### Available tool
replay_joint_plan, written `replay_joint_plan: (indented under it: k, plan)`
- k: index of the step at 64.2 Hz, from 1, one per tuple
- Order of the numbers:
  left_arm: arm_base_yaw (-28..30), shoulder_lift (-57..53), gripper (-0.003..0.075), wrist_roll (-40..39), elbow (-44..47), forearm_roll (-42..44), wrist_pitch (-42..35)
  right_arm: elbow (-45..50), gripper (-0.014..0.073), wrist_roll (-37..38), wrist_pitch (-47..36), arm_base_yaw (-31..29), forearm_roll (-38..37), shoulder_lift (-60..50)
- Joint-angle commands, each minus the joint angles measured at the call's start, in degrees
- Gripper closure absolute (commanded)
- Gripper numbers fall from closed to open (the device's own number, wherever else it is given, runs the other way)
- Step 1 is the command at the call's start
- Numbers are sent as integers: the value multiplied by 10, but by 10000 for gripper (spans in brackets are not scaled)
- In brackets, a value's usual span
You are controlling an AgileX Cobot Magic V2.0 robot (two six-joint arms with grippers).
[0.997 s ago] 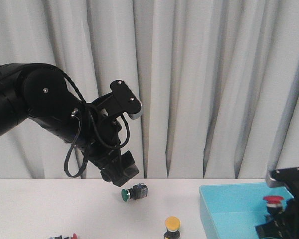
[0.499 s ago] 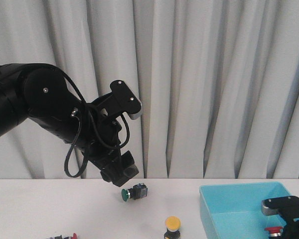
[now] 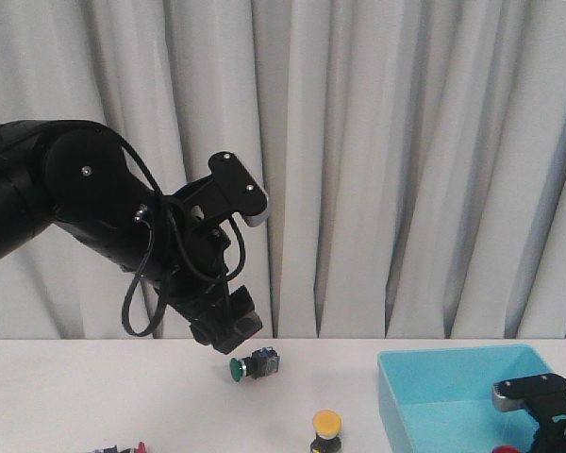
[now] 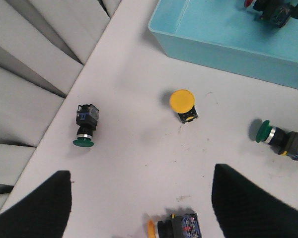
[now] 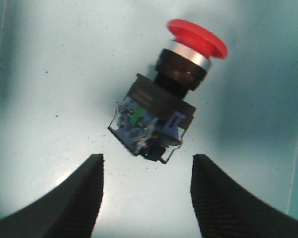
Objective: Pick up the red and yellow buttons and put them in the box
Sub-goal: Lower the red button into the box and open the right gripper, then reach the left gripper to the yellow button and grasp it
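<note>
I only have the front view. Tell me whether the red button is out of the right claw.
Observer: Yes. The red button lies tilted on the box floor between the open right claw fingers, touching neither.
Operator: Report the left claw.
Observer: The left claw is open above the table.
Operator: Name what lies below it.
Observer: Besides the upright yellow button, a second yellow-capped button lies on its side, nearer the claw.

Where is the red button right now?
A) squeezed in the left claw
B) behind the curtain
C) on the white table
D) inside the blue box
D: the right wrist view shows the red button lying on the blue box floor, free between the right gripper's open fingers.
</note>
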Motion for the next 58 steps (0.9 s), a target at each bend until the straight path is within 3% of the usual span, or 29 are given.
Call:
replay_joint_plan:
  k: [1,35,50,58]
  plan:
    - [-1,-25,166,-6,-15,-10,-28,-15,182,1,-20,-2,-2,-29]
    - [-1,-25,166,-11,-15,-10,-28,-13,200,-2,52,-2,64,-246]
    - [14,-45,166,-131,-3,2,-33,-13,200,-1,79,-2,71,-324]
    - [29,-88,166,-165,65,3,-57,-13,200,-1,83,-2,71,-338]
